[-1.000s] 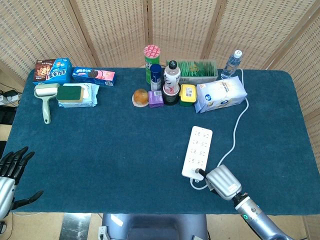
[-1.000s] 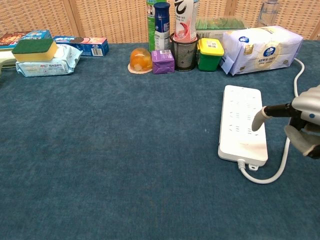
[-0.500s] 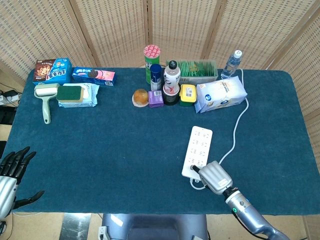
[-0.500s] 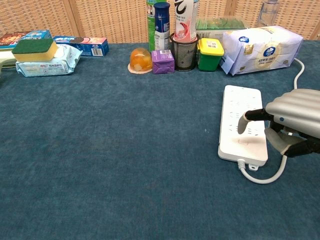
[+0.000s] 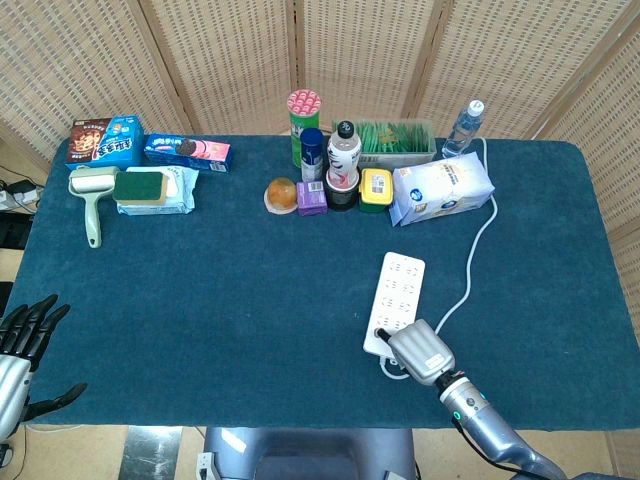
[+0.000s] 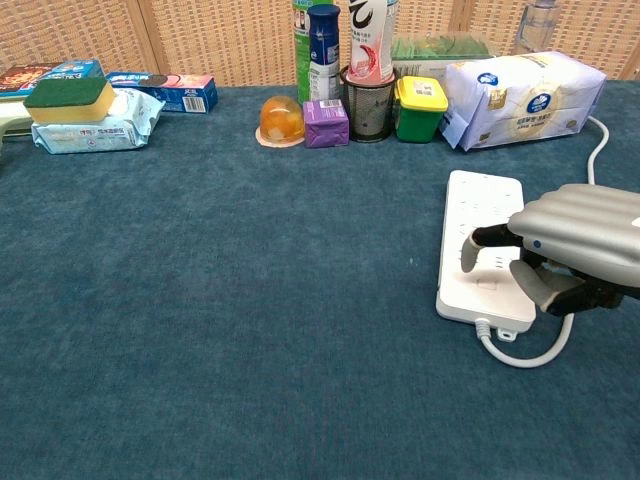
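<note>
A white power strip (image 5: 399, 293) (image 6: 483, 226) lies right of centre on the blue table, its white cable (image 5: 478, 255) running to the back edge. My right hand (image 5: 422, 351) (image 6: 565, 245) hovers over the strip's near end, fingers curled in, with one finger stretched out and its tip on or just above the strip's top. It holds nothing. My left hand (image 5: 24, 345) hangs off the table's left front corner with dark fingers spread, nothing in it; the chest view does not show it.
Along the back stand a tube can (image 5: 303, 120), bottles (image 5: 343, 152), a yellow tub (image 5: 376, 188), a tissue pack (image 5: 441, 190) and a water bottle (image 5: 464, 128). At back left lie snack boxes (image 5: 104, 141), a sponge on wipes (image 5: 146, 186) and a lint roller (image 5: 92, 200).
My right hand has moved left and forward over the near end of the power strip, its outstretched finger moving left and down towards the strip's top. The left hand has barely moved.
</note>
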Robot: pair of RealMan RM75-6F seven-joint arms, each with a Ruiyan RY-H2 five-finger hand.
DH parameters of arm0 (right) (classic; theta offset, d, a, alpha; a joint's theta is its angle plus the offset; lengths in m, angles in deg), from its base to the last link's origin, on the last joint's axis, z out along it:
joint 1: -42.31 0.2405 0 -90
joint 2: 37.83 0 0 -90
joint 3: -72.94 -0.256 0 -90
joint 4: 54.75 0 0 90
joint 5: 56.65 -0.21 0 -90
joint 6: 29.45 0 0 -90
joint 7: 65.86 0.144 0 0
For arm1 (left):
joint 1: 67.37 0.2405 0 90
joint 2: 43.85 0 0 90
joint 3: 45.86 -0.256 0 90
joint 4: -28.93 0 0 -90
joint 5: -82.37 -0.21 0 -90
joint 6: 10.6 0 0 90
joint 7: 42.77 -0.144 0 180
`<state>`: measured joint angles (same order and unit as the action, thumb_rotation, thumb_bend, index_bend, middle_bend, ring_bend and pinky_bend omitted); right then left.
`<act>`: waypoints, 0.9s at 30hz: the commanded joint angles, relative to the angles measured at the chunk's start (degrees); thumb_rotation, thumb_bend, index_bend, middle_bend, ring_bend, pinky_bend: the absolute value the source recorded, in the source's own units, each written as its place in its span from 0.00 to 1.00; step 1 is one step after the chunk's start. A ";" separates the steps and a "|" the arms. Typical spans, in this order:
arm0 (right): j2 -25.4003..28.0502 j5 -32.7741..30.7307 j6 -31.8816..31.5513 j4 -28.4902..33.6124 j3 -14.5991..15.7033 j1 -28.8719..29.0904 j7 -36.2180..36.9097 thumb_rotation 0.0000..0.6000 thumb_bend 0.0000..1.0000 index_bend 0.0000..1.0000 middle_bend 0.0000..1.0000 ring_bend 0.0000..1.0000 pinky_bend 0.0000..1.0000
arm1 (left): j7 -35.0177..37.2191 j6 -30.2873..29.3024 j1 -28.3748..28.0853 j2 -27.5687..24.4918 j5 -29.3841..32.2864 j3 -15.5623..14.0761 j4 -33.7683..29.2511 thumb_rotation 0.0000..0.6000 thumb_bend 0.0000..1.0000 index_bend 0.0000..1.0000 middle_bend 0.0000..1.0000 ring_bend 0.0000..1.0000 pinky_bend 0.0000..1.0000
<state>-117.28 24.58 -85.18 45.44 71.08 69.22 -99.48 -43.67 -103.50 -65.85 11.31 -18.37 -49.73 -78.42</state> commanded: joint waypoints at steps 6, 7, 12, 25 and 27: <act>-0.05 0.13 -1.08 -0.83 1.19 -0.01 0.06 1.00 0.88 0.28 0.92 1.00 1.00 | 0.40 0.11 -0.11 -0.16 0.28 0.08 0.02 1.00 0.12 0.00 0.00 0.00 0.01; -0.14 0.16 -1.23 -0.93 1.29 -0.03 0.11 1.00 0.88 0.28 0.92 1.00 1.00 | 0.42 0.04 -0.09 -0.16 0.29 0.10 0.03 1.00 0.12 0.00 0.00 0.00 0.01; -0.24 -0.27 -1.27 -1.51 1.64 0.20 0.51 1.00 0.88 0.29 0.92 1.00 1.00 | 0.51 -0.04 -0.04 -0.21 0.14 0.00 0.04 1.00 0.12 0.00 0.00 0.00 0.01; -0.25 -0.18 -1.75 -2.77 2.85 0.28 1.89 1.00 0.88 0.30 0.92 1.00 1.00 | 0.22 -0.05 -0.01 -0.08 0.03 -0.04 0.05 1.00 0.12 0.00 0.00 0.00 0.01; -0.31 -0.41 -1.73 -3.09 2.85 0.34 1.99 1.00 0.88 0.30 0.92 1.00 1.00 | 0.20 0.09 -0.07 -0.12 0.08 -0.05 0.03 1.00 0.12 0.00 0.00 0.00 0.01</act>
<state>-117.57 24.22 -86.92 42.41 73.92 69.54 -97.53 -43.46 -103.41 -65.92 11.20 -18.29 -49.78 -78.39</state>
